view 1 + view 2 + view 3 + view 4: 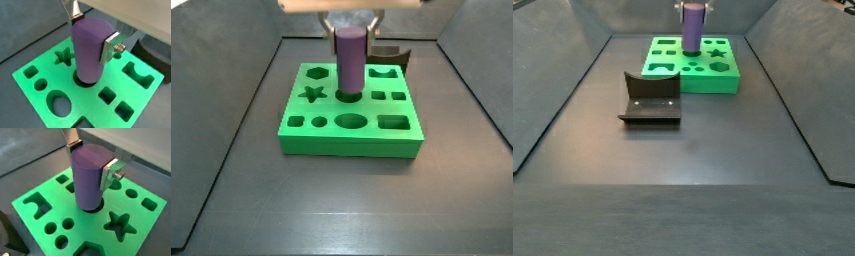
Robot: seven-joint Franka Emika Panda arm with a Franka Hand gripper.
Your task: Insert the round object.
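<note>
My gripper (92, 31) above centre of flat green plastic block with shaped holes (40, 62), 2 silver finger plates clamped on upper part of tall smooth purple-mauve cylinder peg (90, 47). I hold it high so lower length stays free for hole. Peg upright, bottom end just above round hole (93, 208) in both wrist views, not yet in it. Side view agrees: peg (349, 62) held above block's middle row. Dark L-shaped fixture (649, 96) stands on floor just beside block, apart from peg. I judge insertion not yet begun; lowering, seating and release left.
</note>
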